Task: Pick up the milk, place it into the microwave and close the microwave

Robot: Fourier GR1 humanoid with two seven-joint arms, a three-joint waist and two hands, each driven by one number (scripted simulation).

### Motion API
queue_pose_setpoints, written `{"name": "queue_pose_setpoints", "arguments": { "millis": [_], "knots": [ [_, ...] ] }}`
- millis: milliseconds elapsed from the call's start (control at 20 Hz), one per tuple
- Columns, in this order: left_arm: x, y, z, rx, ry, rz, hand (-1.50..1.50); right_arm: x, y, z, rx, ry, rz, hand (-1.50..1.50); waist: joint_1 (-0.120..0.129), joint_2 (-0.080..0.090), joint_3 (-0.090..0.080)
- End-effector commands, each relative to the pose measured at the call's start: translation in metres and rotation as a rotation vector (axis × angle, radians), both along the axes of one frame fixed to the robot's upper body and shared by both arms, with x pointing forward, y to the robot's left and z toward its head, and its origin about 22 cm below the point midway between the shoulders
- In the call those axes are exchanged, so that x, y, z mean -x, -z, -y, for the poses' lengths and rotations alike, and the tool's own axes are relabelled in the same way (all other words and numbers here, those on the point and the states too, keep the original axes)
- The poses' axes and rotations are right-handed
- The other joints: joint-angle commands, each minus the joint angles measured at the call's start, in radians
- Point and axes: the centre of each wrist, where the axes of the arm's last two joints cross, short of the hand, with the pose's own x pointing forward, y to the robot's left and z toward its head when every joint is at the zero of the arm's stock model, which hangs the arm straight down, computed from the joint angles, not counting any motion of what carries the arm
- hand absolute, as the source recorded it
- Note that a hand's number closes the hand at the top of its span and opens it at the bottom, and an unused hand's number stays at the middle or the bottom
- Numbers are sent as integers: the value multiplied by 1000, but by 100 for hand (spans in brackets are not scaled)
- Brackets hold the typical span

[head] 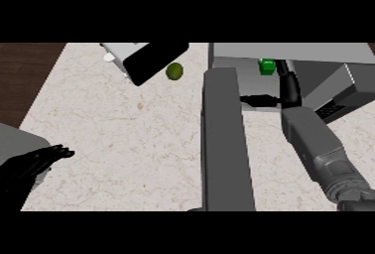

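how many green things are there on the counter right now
2. A green carton stands inside the open microwave at upper right. A rounder olive-green item lies on the counter to its left, beside a dark tilted panel. Others may be hidden behind the microwave door.

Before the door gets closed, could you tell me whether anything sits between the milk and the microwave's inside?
Nothing visible does: the green milk carton already stands inside the microwave, the right hand is open beside it, and the door is swung wide open.

Legible text: none. No lettering, brand, number or sign is showing on the small green carton [267, 66] or on the grey box-shaped microwave [351, 84] holding it.
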Motion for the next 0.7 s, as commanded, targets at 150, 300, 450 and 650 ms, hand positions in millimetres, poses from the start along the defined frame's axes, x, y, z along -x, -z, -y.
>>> {"name": "queue_pose_setpoints", "arguments": {
  "millis": [150, 300, 450, 650],
  "knots": [
    [-4, 6, 18, -7, 62, -50, 150, 38, 52, -2, -203, -128, -51, -150, -41, -20, -2],
    [0, -2, 49, 16, 100, -59, 150, 48, 64, -1, -279, -150, -68, -150, -49, -25, -2],
    [5, -5, 43, 4, 105, -54, 150, 70, 84, 15, -279, -155, -55, -150, -52, -28, -3],
    [-22, 1, 58, -7, 117, -103, 150, 89, 101, 6, -273, -192, -80, -150, -77, -36, -5]
  ]
}}
